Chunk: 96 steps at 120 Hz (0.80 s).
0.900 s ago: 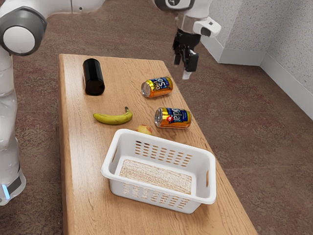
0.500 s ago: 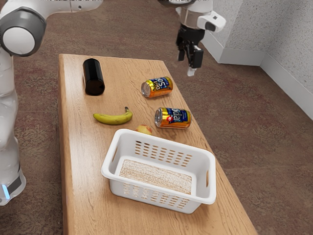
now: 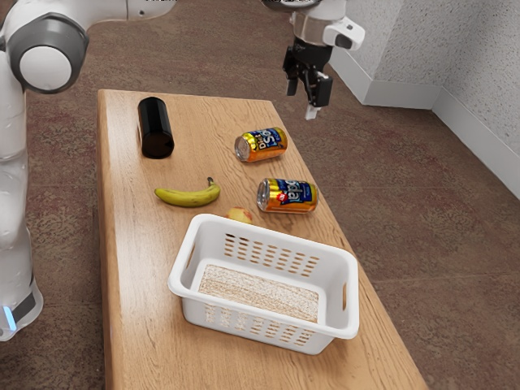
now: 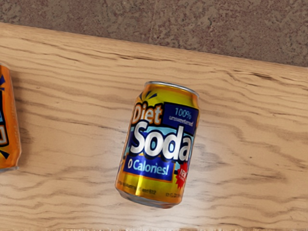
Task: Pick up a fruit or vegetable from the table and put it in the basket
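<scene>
Fingers (image 3: 323,91) stand apart, one on each side of a visible gap, pointing down from the raised gripper (image 3: 305,98). Position, exterior view: up beyond the two soda cans, well clear of the tabletop. Two candidates for the task were found, both on the wooden table (image 3: 134,284) and both well apart from the fingers.

First candidate: a yellow banana (image 3: 188,197), lying on its side, lower than the fingers and toward the exterior view's left. Second candidate: a small yellow and reddish fruit (image 3: 240,214), partly hidden by the rim of the white basket (image 3: 264,310); its kind cannot be determined. It lies closer to the basket than the banana does. Neither fruit is between the fingers. Basket stands upright, its light, textured base exposed.

Other items noted: one soda can (image 3: 262,145) on its side, nearer the gripper; a second soda can (image 3: 288,196), also on its side, near the small fruit; a black cylinder (image 3: 155,127) lying farther toward the exterior view's left.
</scene>
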Available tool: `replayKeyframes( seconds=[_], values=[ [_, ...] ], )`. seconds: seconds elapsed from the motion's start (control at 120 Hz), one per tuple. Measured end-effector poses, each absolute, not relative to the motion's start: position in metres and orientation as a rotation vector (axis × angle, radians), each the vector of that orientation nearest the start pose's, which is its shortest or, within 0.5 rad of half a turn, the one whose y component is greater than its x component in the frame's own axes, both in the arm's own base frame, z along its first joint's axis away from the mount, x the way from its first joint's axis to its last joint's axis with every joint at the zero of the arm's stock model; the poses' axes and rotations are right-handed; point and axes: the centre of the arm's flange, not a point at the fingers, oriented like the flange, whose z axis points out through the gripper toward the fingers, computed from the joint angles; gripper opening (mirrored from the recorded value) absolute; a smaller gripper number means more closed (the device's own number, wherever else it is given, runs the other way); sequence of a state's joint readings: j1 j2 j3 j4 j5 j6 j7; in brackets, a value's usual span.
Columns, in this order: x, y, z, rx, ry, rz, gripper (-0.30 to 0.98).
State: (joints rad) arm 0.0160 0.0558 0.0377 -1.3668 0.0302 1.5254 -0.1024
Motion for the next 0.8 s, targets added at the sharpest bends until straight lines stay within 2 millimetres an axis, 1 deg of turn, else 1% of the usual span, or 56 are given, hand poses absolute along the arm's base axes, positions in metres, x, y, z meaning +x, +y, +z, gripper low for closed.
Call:
replayKeyframes(
  seconds=[0.05, 0.092, 0.175, 0.25, 0.333, 0.367, 0.408, 0.45, 0.533, 0.625, 0.692, 0.8],
  values=[
    [0.564, 0.028, 0.675, -3.101, -0.235, -0.132, 0.69],
    [0.555, 0.022, 0.663, -3.106, -0.220, -0.100, 0.69],
    [0.516, 0.011, 0.631, -3.113, -0.189, -0.035, 0.69],
    [0.473, 0.013, 0.604, -3.107, -0.190, -0.013, 0.69],
    [0.450, 0.020, 0.572, -3.091, -0.199, 0.017, 0.69],
    [0.445, 0.024, 0.561, -3.088, -0.205, 0.025, 0.69],
    [0.437, 0.032, 0.549, -3.089, -0.227, 0.035, 0.69],
    [0.430, 0.039, 0.541, -3.090, -0.243, 0.033, 0.69],
    [0.420, 0.044, 0.531, -3.093, -0.258, 0.023, 0.69],
    [0.415, 0.050, 0.524, -3.097, -0.273, 0.011, 0.69],
    [0.413, 0.061, 0.518, -3.104, -0.307, 0.008, 0.69],
    [0.416, 0.067, 0.510, -3.108, -0.326, 0.005, 0.69]
  ],
)
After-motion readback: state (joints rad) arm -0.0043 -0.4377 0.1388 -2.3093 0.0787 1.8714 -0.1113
